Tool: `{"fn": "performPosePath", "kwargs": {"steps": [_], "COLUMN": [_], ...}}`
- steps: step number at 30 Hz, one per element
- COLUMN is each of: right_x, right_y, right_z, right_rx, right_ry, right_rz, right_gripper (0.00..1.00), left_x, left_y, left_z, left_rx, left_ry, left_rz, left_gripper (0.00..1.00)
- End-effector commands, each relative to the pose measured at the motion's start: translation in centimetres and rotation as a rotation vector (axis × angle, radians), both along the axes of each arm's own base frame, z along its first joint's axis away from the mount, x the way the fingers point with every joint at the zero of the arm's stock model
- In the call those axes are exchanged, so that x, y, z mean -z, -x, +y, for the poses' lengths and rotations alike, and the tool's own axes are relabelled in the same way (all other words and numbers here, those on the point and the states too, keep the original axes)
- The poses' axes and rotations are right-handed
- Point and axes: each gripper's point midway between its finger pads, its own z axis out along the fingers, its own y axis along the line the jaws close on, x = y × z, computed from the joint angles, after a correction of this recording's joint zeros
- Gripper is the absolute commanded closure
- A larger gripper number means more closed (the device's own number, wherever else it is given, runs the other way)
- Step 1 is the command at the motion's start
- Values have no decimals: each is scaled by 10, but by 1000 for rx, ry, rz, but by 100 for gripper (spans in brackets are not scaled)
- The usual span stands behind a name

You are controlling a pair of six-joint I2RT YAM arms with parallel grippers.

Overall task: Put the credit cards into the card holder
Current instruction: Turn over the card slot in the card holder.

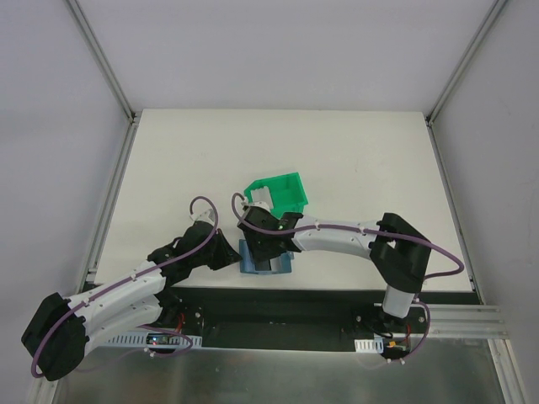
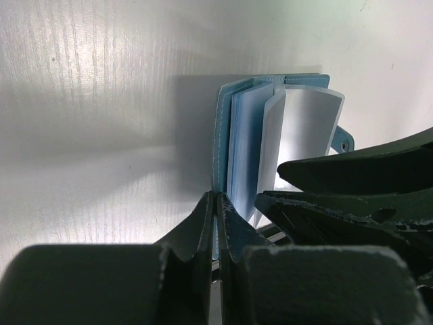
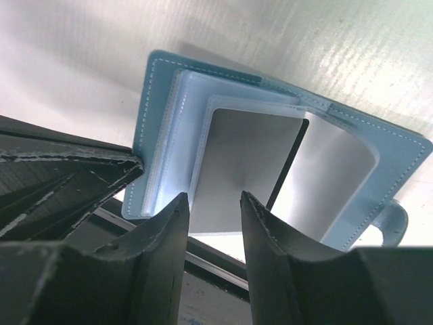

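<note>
The teal-blue card holder [image 1: 283,266] lies open near the table's front edge, its paler pockets fanned out. My left gripper [image 2: 218,196] is shut on the edge of its left cover [image 2: 222,135] and holds it up. My right gripper [image 3: 213,196] is open just over the pockets. A dark grey card [image 3: 247,159] sits in a clear pocket between and beyond its fingers. A thin dark card edge [image 3: 288,169] shows beside it, then a pale sheet [image 3: 335,179]. No tan-gold card shows. In the top view the grippers [image 1: 234,252] [image 1: 268,251] meet over the holder.
A green plastic bin [image 1: 286,190] stands just behind the holder, with a pale object [image 1: 259,199] in it. The table's front edge and a dark rail [image 3: 203,261] lie right under the holder. The right arm [image 1: 337,236] reaches in from the right.
</note>
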Motion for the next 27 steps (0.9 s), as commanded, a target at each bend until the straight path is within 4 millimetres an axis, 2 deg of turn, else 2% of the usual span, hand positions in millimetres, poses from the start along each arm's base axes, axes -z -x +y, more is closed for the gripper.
{"fn": "performPosePath", "kwargs": {"steps": [1,10,14,18,21,27], "right_x": [-16,-28,-31,-31,-30,-21], "right_y": [-6,-7,-8,-3,-3,-3], "right_z": [-9,-20,-22,-4,8,19], "right_rx": [7,31,40,19,3,-11], "right_ry": [44,37,20,-63,-88,-91], "right_rz": [-53,-80,-88,-52,-33,-2], "right_gripper": [62,66,63,52,50,47], "left_x": [-6,-6,-5,-5,-5,-6], "left_y": [-1,-2,-1,-1,-1,-1], "left_z": [-3,-1,-1,-1,-1,-1], "left_rx": [0,-6,-4,-2,-1,1], "left_ry": [19,19,19,16,18,18], "left_rz": [-16,-24,-22,-21,-21,-23], "left_gripper": [100,100,100,100,100,100]}}
